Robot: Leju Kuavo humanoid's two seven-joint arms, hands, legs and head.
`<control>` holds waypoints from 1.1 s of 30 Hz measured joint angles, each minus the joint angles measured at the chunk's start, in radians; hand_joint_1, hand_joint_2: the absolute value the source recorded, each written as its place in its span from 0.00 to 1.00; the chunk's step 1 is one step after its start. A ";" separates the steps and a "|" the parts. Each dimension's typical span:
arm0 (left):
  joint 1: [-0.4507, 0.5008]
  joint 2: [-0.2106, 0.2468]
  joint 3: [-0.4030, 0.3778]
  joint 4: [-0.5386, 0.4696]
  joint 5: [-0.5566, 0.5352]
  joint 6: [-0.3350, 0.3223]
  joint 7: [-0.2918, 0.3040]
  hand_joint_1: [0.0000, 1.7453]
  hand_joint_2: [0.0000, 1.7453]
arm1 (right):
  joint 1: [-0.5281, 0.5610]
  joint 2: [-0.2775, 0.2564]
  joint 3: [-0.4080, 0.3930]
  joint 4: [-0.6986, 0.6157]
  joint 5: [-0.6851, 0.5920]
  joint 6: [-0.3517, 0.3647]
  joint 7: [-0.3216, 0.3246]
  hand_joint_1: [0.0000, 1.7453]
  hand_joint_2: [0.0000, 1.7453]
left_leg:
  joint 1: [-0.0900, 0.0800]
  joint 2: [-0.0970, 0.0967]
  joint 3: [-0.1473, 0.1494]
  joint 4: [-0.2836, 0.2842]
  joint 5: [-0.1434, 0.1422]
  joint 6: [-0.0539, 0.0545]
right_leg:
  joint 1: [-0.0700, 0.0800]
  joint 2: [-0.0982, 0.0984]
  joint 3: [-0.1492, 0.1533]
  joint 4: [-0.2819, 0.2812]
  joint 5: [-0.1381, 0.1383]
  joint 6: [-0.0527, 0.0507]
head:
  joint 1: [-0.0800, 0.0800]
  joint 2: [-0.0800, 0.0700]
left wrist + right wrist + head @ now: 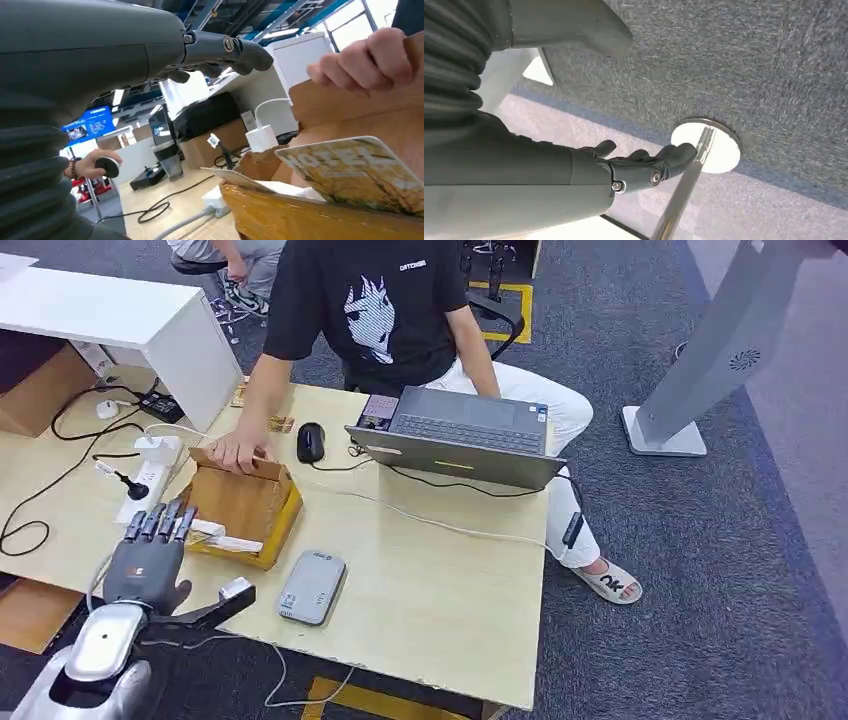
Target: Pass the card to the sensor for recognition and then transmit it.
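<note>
At lower left, my left hand (150, 545) hovers, fingers released, beside the card (222, 537): thin, stiff, slippery; I'd pinch its exposed edge.

The left hand (150, 55) reached in from nine o'clock, its grey ribbed cover and thick body taking up that side, its dark fingers (240, 50) stretched out and slightly curled, holding nothing. At four o'clock a yellow printed card (360, 170) stood tilted in a tape-wrapped cardboard box (300, 220), with a paler card (235, 177) leaning just beside it. At two o'clock a person's hand (370, 62) rested on the box's raised brown flap (350, 105). Behind lay the pale tabletop (165, 197) with a dark cable (165, 202), a white power strip (216, 199) and a white plug (262, 137). At eight o'clock another person's hand (95, 165) held a dark rounded object (108, 166).
</note>
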 joint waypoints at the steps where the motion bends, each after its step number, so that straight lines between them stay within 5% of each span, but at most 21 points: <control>1: -0.007 -0.002 -0.006 0.008 -0.005 0.000 0.000 0.00 1.00 | -0.003 0.000 -0.006 0.003 0.004 0.000 -0.005 0.00 1.00 | 0.000 0.000 0.000 0.000 0.000 0.000 | 0.000 0.000 0.000 0.000 0.000 0.000 | 0.000 0.000; 21: -0.098 -0.042 -0.101 0.125 -0.027 0.017 0.000 0.00 1.00 | -0.039 0.000 -0.094 0.083 0.069 -0.036 -0.051 0.00 1.00 | 0.000 0.000 0.000 0.000 0.000 0.000 | 0.000 0.000 0.000 0.000 0.000 0.000 | 0.000 0.000; 22: -0.099 -0.042 -0.102 0.127 -0.027 0.017 0.000 0.04 1.00 | -0.040 0.000 -0.095 0.085 0.072 -0.037 -0.053 0.00 1.00 | 0.000 0.000 0.000 0.000 0.000 0.000 | 0.000 0.000 0.000 0.000 0.000 0.000 | 0.000 0.000; 24: -0.102 -0.045 -0.103 0.133 -0.022 0.017 0.000 0.97 1.00 | -0.043 0.000 -0.098 0.088 0.086 -0.037 -0.057 0.00 1.00 | 0.000 0.000 0.000 0.000 0.000 0.000 | 0.000 0.000 0.000 0.000 0.000 0.000 | 0.000 0.000; 33: -0.107 -0.058 -0.105 0.153 0.028 0.018 -0.025 1.00 1.00 | -0.065 0.000 -0.130 0.100 0.119 -0.037 -0.075 0.00 1.00 | 0.000 -0.001 0.000 0.000 0.000 0.000 | 0.000 -0.001 0.000 0.000 0.000 0.000 | 0.000 0.000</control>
